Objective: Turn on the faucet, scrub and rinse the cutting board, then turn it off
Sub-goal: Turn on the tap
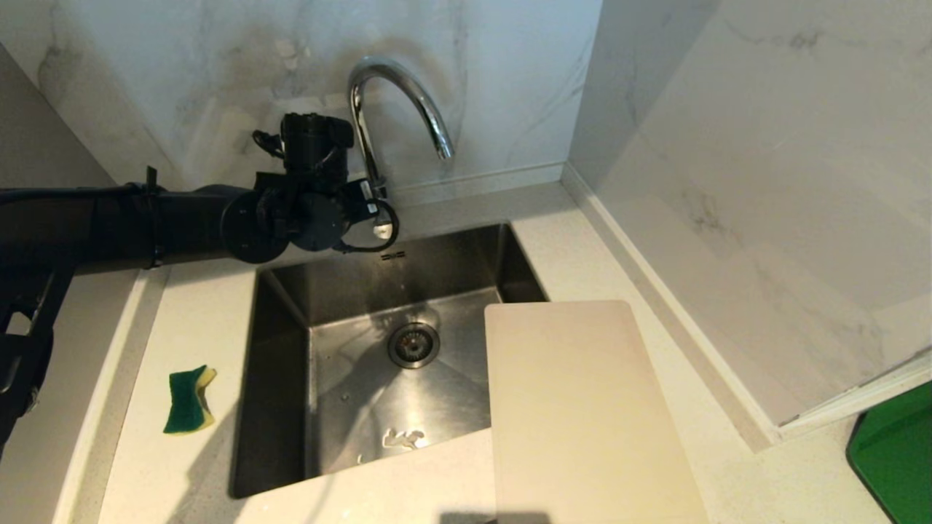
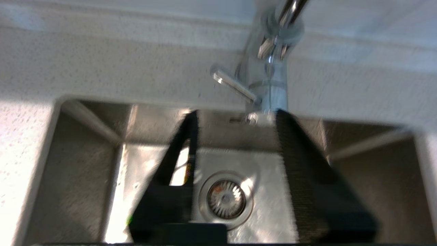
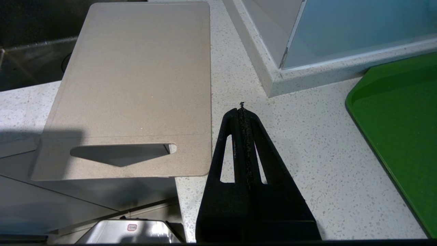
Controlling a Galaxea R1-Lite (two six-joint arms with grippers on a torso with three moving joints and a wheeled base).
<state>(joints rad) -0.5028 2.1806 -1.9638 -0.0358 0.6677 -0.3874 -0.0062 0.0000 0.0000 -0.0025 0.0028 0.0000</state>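
Black left gripper (image 2: 235, 136) fingers stand apart, empty, just short of the tall chrome gooseneck faucet (image 1: 397, 109) behind the steel sink (image 1: 284, 349). Straddle its thin side lever (image 2: 235, 85) squarely, then push gently. Cream-white plastic cutting board (image 1: 582, 407) waits right of the sink; the right gripper (image 3: 243, 112) is closed, empty.

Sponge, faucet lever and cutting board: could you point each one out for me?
sponge (image 1: 188, 399), head view, on its green face.
faucet lever (image 2: 235, 87), left wrist view, midway along the thin chrome bar.
cutting board (image 3: 136, 75), right wrist view, on the flat middle of its top face.
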